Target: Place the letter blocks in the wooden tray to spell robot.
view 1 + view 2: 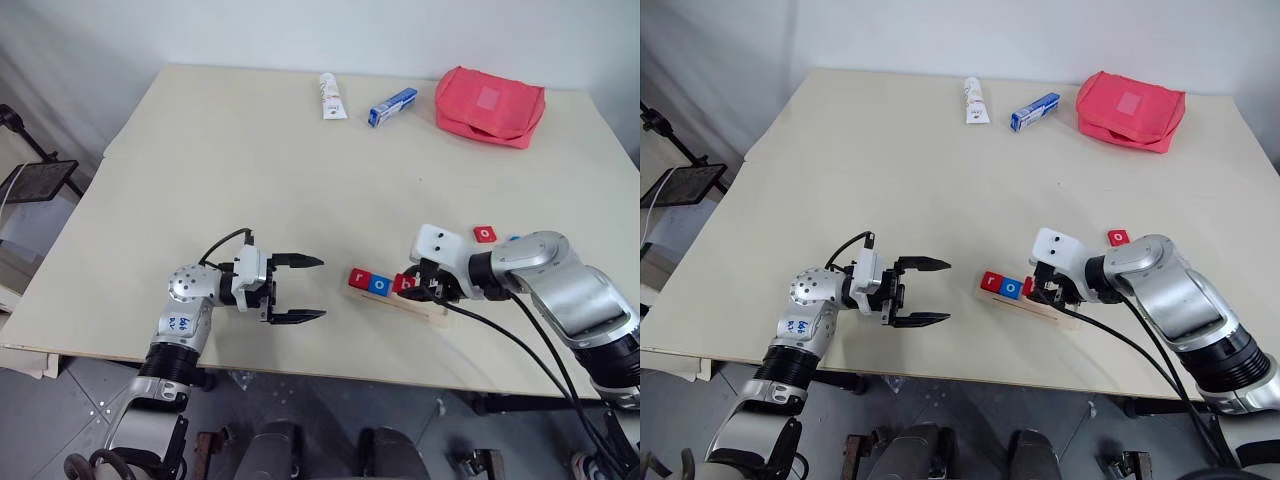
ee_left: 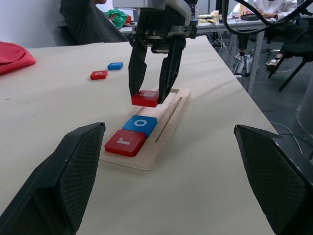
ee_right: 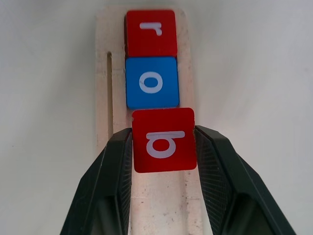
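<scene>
Tabletop (image 1: 250,160) of pale beige board fills most of the head views. Low and right of centre lies the long narrow pale-wood tray (image 2: 166,122) with its lengthwise groove. At one end of it sit a red rounded-square tile with a white "r" (image 2: 125,142) and, touching it, a blue tile with a white "o" (image 2: 140,125).

The right tool (image 2: 152,95) pinches a red tile with a white "b" (image 3: 164,139) between its two black fingers (image 3: 111,166), just beside the blue "o" tile and over the tray; from the left wrist view this tile looks slightly raised off the wood, though the gap is hard to judge. In the head views the tool and wrist cover part of the held tile and much of the tray's far end.

Beyond the right arm a second red tile with a white "o" (image 1: 484,234) lies on the tabletop, and a blue tile (image 2: 115,65) rests near it; its letter cannot be read.

The left tool (image 1: 298,289) hangs at lower centre-left with its fingers spread wide, holding nothing, well apart from the tray.

At the top of the frame lie a white tube (image 1: 331,96), a blue-and-white oblong box (image 1: 392,106) and a red fabric pouch (image 1: 490,106).
</scene>
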Robot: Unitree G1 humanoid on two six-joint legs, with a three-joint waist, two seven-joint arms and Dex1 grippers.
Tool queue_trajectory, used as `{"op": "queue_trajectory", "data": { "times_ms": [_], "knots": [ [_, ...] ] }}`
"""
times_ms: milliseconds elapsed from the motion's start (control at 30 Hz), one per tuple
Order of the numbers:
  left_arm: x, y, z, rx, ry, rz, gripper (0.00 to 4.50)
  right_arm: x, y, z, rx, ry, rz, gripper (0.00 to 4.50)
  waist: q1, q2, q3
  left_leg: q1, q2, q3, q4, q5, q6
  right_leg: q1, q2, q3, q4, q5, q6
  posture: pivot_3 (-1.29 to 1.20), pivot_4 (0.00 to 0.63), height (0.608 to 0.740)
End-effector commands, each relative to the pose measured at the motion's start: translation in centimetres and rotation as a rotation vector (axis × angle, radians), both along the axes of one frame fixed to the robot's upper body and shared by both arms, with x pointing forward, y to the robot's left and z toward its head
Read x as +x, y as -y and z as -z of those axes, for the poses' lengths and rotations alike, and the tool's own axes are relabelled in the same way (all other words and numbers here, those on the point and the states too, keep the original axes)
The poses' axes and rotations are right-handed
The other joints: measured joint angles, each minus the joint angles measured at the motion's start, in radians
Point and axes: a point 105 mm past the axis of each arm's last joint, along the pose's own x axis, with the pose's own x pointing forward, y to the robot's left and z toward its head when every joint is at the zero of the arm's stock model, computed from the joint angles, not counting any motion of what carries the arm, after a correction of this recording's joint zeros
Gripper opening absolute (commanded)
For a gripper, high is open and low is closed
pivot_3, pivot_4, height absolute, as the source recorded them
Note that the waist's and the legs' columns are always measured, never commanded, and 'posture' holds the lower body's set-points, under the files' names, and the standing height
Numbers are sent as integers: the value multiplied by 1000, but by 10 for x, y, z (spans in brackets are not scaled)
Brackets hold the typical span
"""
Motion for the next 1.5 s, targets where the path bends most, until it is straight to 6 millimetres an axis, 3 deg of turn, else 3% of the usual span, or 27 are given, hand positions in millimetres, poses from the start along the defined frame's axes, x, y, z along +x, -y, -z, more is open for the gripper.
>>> {"op": "queue_trajectory", "data": {
  "times_ms": [33,133,433,767,1000,1267,1367,1500],
  "knots": [
    [-3,2,-5,-13,35,6,4500,1,-5,-9,2,30,-16,1463,-1,0,0,0,0,0,0,0,0,0,0,0,0,0,0,0,150,740],
    [-3,3,-5,-15,35,4,4500,2,-7,-7,2,28,-14,1463,0,0,0,0,0,0,0,0,0,0,0,0,0,0,0,0,150,740],
    [-1,3,-5,-17,37,1,4500,0,-9,-4,-1,11,-18,4455,0,0,0,0,0,0,0,0,0,0,0,0,0,0,0,0,150,740],
    [0,5,-6,-22,37,-1,4500,-1,-3,-19,35,53,-25,4484,0,0,0,0,0,0,0,0,0,0,0,0,0,0,0,0,150,740],
    [2,7,-6,-26,34,1,4500,-8,30,-33,81,105,50,4484,3,0,0,-1,-1,-1,0,0,1,0,0,0,0,0,0,0,150,740],
    [4,9,-7,-32,30,6,4500,-7,98,-47,167,225,333,4484,4,0,0,-1,-1,0,0,0,1,0,0,0,0,0,0,0,150,740],
    [5,12,-6,-40,22,11,4500,-13,133,-42,234,253,498,4484,9,0,0,-1,-1,0,0,0,1,1,-1,-1,0,0,0,0,150,740],
    [5,12,-5,-39,15,15,4500,-26,163,-33,257,274,599,4484,6,0,0,-1,-1,0,-1,0,1,1,-1,-1,0,0,0,0,150,740]
  ]
}}
